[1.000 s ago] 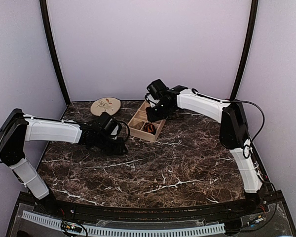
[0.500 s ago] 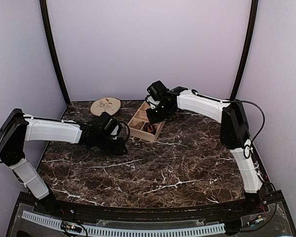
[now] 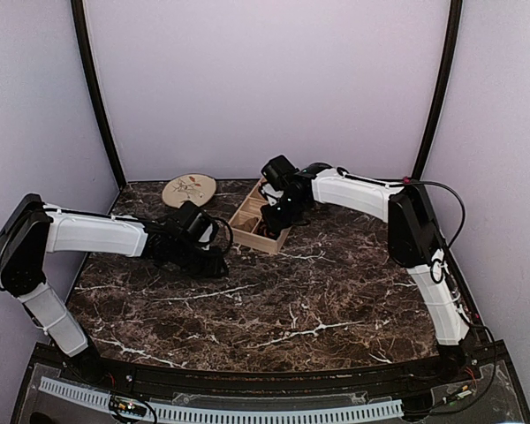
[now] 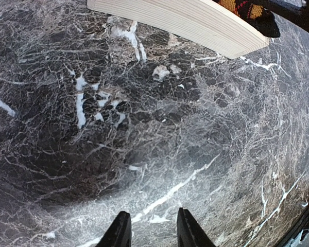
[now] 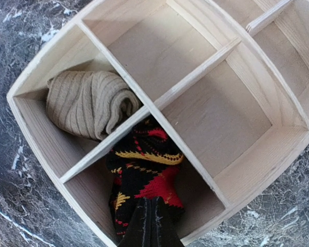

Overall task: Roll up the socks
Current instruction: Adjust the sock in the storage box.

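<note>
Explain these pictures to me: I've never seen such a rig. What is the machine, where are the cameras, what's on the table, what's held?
Two white-and-black robot arms, the left arm and the right arm, are bolted at the near edge of a dark marble table. The wide picture comes from a fixed camera above and behind them; the other two come from a camera on each wrist. On the table are a light wooden divided tray and a round wooden disc. A rolled tan ribbed sock fills one corner compartment; a black sock with red and orange diamonds lies bunched in the next. The right gripper is shut, tips at that sock; whether it pinches fabric is unclear. The left gripper is open over bare marble, empty.
</note>
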`<state>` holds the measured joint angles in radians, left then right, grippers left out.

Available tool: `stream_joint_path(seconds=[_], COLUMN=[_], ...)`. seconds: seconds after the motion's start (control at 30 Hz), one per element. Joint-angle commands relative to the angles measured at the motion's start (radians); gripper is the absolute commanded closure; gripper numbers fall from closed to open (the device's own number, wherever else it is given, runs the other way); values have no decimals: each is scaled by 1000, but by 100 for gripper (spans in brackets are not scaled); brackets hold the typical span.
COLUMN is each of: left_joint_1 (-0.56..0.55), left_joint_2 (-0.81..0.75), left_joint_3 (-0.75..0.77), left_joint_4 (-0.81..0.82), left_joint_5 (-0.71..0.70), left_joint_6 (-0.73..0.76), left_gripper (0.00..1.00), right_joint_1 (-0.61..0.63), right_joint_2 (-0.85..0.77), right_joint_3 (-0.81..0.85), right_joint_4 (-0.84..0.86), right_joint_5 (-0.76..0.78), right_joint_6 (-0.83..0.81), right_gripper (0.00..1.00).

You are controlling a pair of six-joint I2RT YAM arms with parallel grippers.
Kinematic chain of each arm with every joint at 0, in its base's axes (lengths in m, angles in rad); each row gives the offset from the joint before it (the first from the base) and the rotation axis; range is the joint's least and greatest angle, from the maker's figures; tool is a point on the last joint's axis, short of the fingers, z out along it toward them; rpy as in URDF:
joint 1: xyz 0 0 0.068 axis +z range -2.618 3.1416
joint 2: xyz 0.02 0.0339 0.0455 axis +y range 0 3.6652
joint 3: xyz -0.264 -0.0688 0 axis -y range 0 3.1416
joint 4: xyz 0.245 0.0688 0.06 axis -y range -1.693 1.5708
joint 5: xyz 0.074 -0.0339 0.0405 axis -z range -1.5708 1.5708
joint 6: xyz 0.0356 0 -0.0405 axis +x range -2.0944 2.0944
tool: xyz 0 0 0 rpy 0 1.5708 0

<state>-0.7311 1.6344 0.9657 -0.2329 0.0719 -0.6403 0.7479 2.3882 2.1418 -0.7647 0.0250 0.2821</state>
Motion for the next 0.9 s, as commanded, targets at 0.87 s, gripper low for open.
stream_joint_path(seconds=[0.87], left_joint_1=[15], left_joint_2=[-46], left_joint_3=[36], left_joint_4=[-28], left_joint_5=[-57], left_joint_6=[-8], left_gripper=[66], right_joint_1=[22], right_joint_2=[-63], right_joint_3=[50], right_joint_4=[32], right_joint_5=[118], right_joint_6=[-10], right_gripper=[66])
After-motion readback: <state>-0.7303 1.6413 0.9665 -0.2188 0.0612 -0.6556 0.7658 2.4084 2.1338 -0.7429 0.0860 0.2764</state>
